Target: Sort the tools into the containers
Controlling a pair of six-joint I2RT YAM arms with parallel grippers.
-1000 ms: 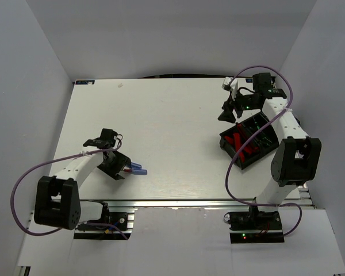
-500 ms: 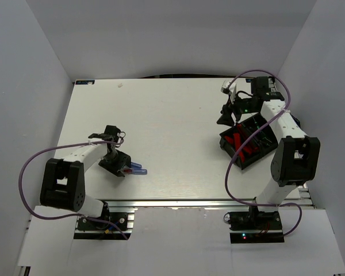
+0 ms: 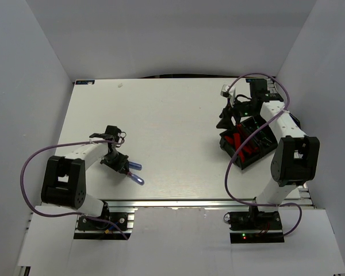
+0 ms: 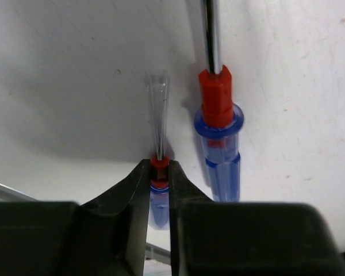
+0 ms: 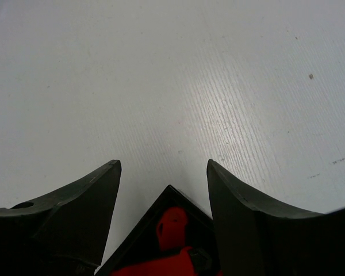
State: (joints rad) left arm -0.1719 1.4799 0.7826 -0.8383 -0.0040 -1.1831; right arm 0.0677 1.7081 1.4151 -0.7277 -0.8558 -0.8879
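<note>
On the near-left of the table (image 3: 161, 109), the left gripper (image 4: 159, 172) is clamped on one blue-handled screwdriver (image 4: 159, 163). Its long axis runs in line with the fingers, shaft pointing away from the wrist. A second screwdriver (image 4: 218, 144) lies just beside it, parallel, shaft the same way. Count here: two. At far right, the right gripper (image 5: 163, 165) stands spread, holding nothing, over a corner of the two bins (image 3: 225, 142). Red knives (image 5: 171, 221) lie inside, number unclear.
</note>
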